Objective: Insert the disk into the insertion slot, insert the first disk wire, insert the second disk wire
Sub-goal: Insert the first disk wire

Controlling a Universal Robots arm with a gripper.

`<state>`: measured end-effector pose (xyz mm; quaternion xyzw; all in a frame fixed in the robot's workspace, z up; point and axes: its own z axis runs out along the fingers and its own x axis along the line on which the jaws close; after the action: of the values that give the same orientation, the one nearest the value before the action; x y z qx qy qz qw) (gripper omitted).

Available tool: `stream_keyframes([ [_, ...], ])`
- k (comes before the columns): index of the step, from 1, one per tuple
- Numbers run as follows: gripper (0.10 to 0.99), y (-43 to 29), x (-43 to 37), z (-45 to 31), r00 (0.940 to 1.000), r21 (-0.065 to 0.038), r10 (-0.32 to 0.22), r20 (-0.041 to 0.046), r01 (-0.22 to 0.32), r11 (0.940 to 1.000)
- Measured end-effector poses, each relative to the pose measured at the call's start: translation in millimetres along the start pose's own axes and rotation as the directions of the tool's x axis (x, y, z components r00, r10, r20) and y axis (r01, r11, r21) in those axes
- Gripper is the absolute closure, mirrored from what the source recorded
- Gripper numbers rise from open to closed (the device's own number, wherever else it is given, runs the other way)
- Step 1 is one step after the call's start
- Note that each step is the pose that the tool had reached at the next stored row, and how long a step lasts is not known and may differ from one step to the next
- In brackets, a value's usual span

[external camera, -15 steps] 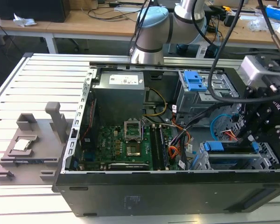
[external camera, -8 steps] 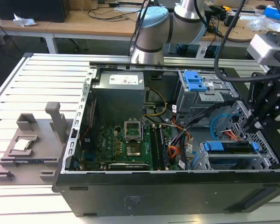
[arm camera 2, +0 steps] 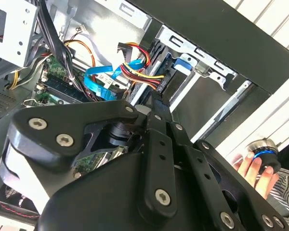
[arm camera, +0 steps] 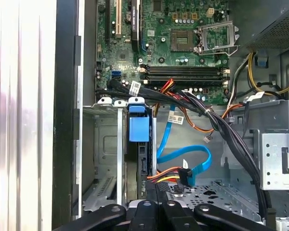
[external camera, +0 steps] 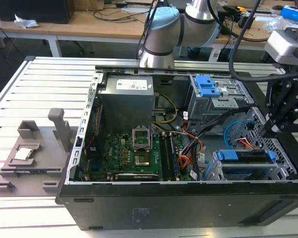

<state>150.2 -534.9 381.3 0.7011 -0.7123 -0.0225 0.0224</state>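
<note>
Jaws are seen drawn together, nothing plainly clamped. The gripper [arm camera 2: 155,103] is held at the red-yellow power wires [arm camera 2: 142,72], near the blue data cable [arm camera: 183,156]. The disk [external camera: 229,155] is seated in the insertion slot [external camera: 213,173] within the computer case [external camera: 164,208].

So the black tower case [external camera: 139,208] is lying on its side with the panel off, on a slatted metal table [external camera: 39,84]. Inside there's a green motherboard [external camera: 124,153], bare CPU socket [arm camera: 182,39] with its retention frame flipped open, and the memory slots [arm camera: 183,73] look unpopulated. The grey power supply [external camera: 126,99] sits in the far corner, with yellow wires [external camera: 169,111] running off beside it. There's a taller grey metal cage [external camera: 216,101] with a blue plastic latch [external camera: 207,85] on top. A thick black cable bundle [arm camera: 221,130] snakes across the middle. Off to the exterior view's left of the case is a grey fixture [external camera: 35,148] with a small silver square part [external camera: 24,153] on it. Wooden benches [external camera: 99,22] run along the back.
</note>
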Motion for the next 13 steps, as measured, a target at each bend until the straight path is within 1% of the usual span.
stream_keyframes([
  [2, 0.98, 0.1, -0.1, -2.0, 1.0, 0.0, 0.0, 0.0001, 0.0, 1.0],
  [4, 0.98, 0.5, -0.3, -6.9, 1.0, 0.0, 0.0, 0.0, 0.0, 1.0],
  [5, 0.98, 0.5, -0.3, -8.1, 1.0, 0.0, 0.0, 0.0, 0.0, 1.0],
  [13, 0.98, 0.5, -0.3, -8.5, 1.0, 0.0, 0.0, 0.0001, 0.0, 1.0],
])
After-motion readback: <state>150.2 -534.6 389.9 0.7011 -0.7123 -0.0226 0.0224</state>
